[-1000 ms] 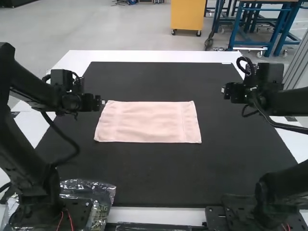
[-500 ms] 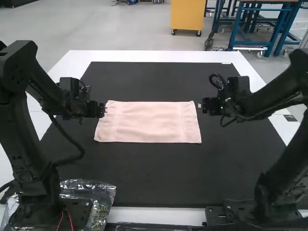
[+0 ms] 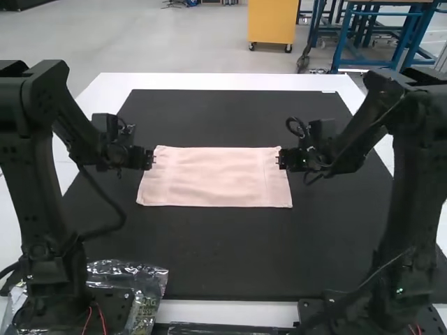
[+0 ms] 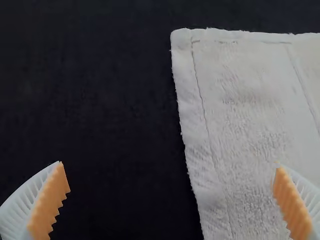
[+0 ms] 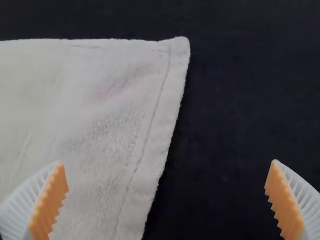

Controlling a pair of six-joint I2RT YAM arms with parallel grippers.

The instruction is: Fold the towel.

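Pink towel [image 3: 215, 178] partly beneath left tool [image 3: 151, 159], right tool [image 3: 279, 160].

Place: a robotics lab or workshop, I'd say
Arms [image 3: 412, 195]: my two, black, jointed, mounted behind my left gripper [image 3: 151, 159] and right gripper [image 3: 282, 159], with thin red wires [image 3: 103, 319] at a base
Worktop [image 3: 223, 82]: white, black-matted beneath both
Floor [image 3: 140, 35]: plain grey, beyond them
Yellow unit [image 3: 271, 21]: wheeled, ahead of my right one
Blue frames [image 3: 343, 43]: bench-like, farther right

The right tool [image 3: 279, 160] has reached the towel's [image 3: 216, 178] edge, the left tool [image 3: 152, 159] shifted slightly
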